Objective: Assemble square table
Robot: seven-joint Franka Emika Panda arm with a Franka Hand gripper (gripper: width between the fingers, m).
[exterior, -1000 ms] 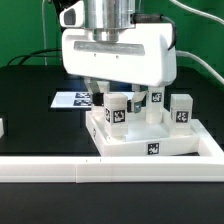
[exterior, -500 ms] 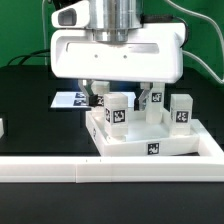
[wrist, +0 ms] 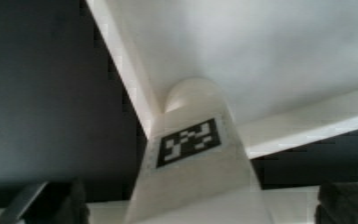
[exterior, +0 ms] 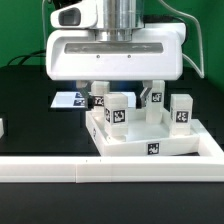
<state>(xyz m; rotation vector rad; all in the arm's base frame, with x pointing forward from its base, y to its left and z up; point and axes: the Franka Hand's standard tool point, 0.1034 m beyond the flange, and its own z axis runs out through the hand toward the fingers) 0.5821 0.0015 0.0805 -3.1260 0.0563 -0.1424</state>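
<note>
My gripper (exterior: 125, 92) hangs with its jaws spread wide, holding nothing, above the square table (exterior: 150, 140). The tabletop (exterior: 135, 150) sits on the dark bench, pressed into the corner of the white border wall (exterior: 60, 168). Legs stand upright in its corners. The wrist view shows one tagged leg (wrist: 194, 140) between my two fingertips (wrist: 43, 200), well clear of both. The marker board (exterior: 70, 100) lies flat behind the table.
</note>
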